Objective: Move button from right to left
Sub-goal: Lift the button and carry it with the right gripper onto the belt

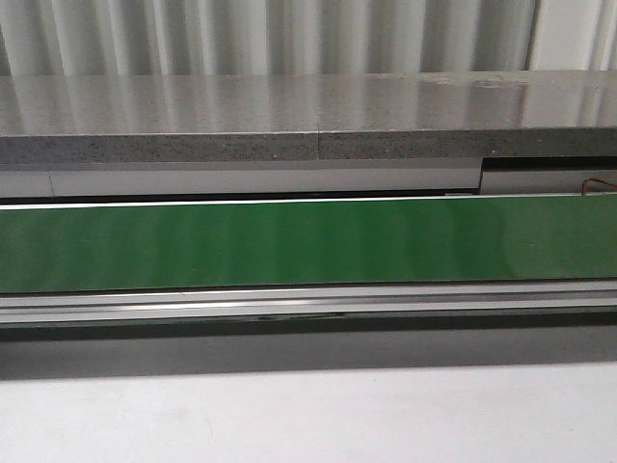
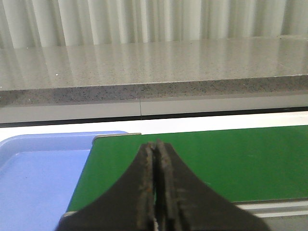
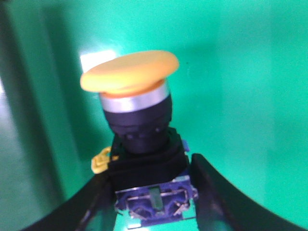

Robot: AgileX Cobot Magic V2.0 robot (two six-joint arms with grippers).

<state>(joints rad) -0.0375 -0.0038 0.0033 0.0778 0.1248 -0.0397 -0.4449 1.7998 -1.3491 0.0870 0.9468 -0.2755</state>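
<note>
Only in the right wrist view is the button seen: its blue-grey body is clamped between the black fingers of the right gripper, the yellow-orange cap above, green surface behind. In the left wrist view the left gripper is shown with jaws pressed together, empty, over the green belt beside a blue tray. In the front view only the belt is shown, without arms.

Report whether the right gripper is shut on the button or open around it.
Shut on it: in the right wrist view both fingers press the sides of the button, at its black and blue-grey body, above the green belt.
</note>
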